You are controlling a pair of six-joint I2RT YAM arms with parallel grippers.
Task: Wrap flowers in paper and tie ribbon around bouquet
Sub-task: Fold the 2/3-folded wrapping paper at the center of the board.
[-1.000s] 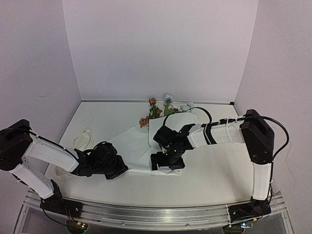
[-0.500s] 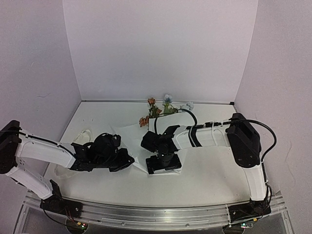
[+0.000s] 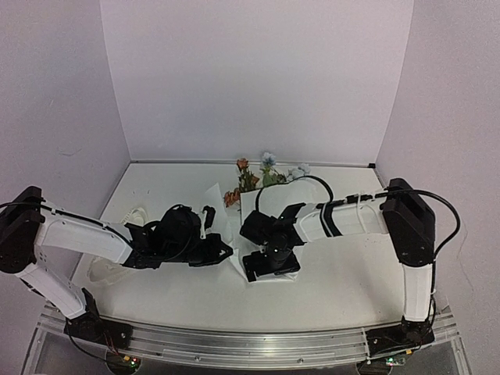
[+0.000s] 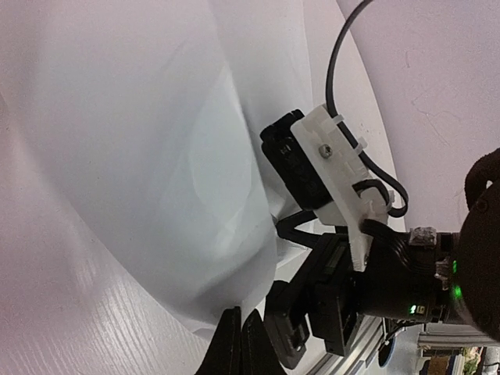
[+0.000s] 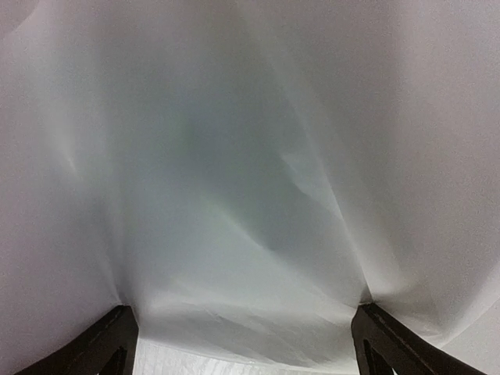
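My left hand (image 3: 223, 251) is closed on the near edge of the white paper (image 3: 216, 207), which stands folded upward. My right hand (image 3: 270, 264), fingers spread, presses the sheet just at 3 o'clock of it. The flowers (image 3: 251, 178) poke out at 12 o'clock, and the ribbon (image 3: 133, 221) lies on the tabletop (image 3: 336, 281) at 9 o'clock.

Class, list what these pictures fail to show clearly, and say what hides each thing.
Stems of the flowers: top view, under the paper and the right arm.
The ribbon: top view, partly behind the left arm; weave too small.
Anything under the right gripper: right wrist view, the paper fills it.
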